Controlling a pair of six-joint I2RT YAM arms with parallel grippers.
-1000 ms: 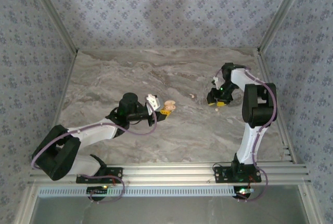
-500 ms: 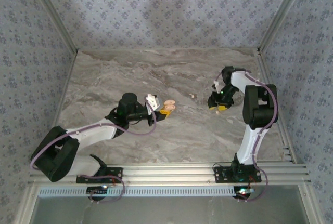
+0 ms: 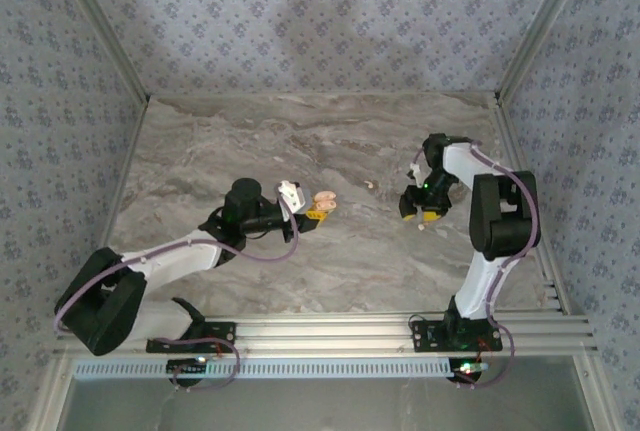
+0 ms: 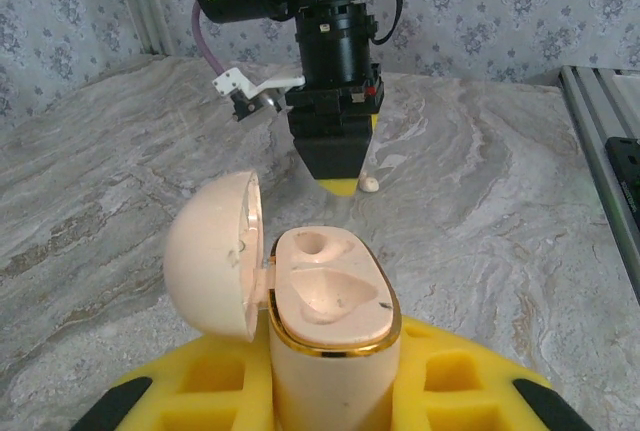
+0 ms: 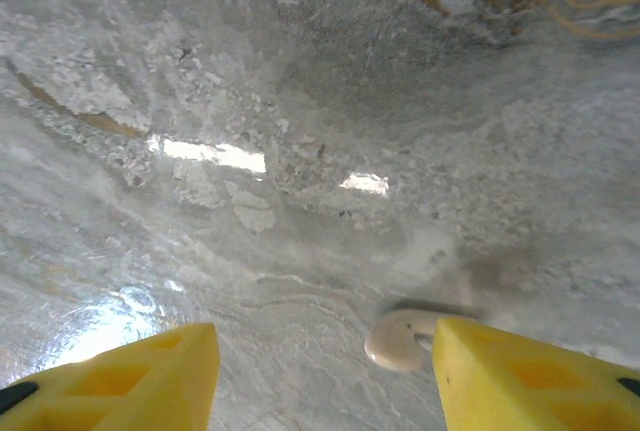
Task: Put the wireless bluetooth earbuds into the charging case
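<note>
earbud [image 5: 395, 339]: tiny, white, curved, laid on bench [image 5: 300, 101] between jaws of spread right tool [image 5: 325, 351] | open case [image 4: 330, 301] pinched by left tool [image 3: 318, 211]

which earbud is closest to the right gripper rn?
The earbud right beside one finger of the right gripper. The other earbud lies apart on the table, toward the charging case.

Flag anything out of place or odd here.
The open pinkish-tan gold-rimmed charging case in the left tool has both wells empty; a small white curved earbud lies loose on the grey marble table beside a yellow finger of the right tool.
</note>
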